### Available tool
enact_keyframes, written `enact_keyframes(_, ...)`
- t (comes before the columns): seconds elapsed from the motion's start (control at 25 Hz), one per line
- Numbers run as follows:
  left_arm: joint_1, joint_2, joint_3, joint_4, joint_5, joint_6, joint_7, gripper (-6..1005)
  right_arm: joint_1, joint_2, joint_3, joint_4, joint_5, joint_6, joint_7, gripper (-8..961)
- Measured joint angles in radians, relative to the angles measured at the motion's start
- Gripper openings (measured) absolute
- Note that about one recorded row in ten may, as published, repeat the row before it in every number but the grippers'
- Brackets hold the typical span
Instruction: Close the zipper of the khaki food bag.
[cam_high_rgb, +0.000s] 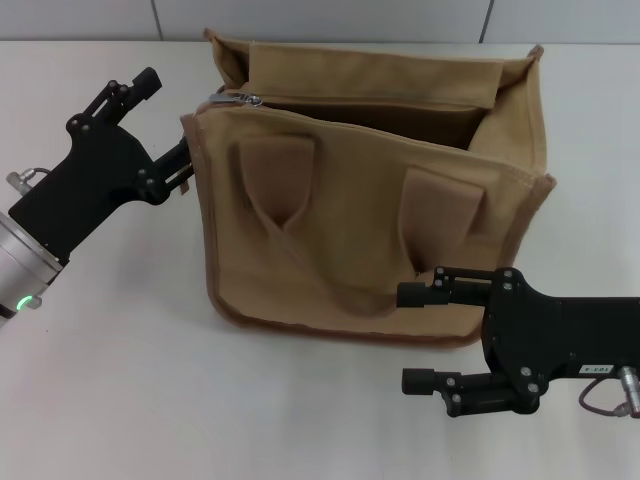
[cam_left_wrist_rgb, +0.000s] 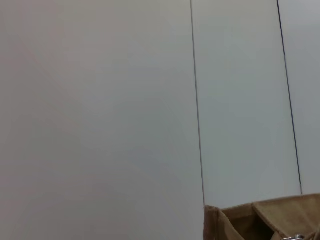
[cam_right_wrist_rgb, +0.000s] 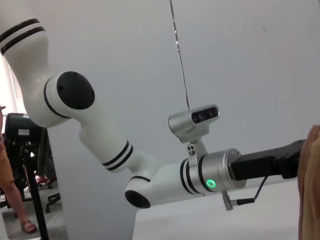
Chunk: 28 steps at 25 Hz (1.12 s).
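Two black grippers flank the khaki food bag, which stands open on the white tabletop. The left gripper sits at the bag's left end with fingers spread, one touching the edge. The right gripper, fingers apart, holds nothing near the lower right corner. The soft canvas will likely sag, so steady the end. The zipper slider looks the best grasp point.

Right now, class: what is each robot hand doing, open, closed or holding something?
Left hand: at the bag's left end edge; open, holding nothing.
Right hand: open, holding nothing, by the bag's front lower corner.
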Motion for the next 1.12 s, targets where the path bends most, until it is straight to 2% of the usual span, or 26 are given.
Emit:
enact_keyframes(0.56,0.0,0.001,0.029,-0.028,0.0,-0.032,0.004,768,0.0,-0.002,0.0,0.016,0.014,0.0,-0.013,769)
enact_keyframes(1.04,0.003,0.001,0.028,-0.042,-0.004,0.017,0.024,763,-0.012,-0.005,0.027,0.009,0.042,-0.065,-0.014,770)
enact_keyframes(1.12,0.003,0.001,0.028,-0.044,-0.005,0.034,0.025,622,-0.015,-0.005,0.053,0.009,0.043,-0.097,-0.014,770)
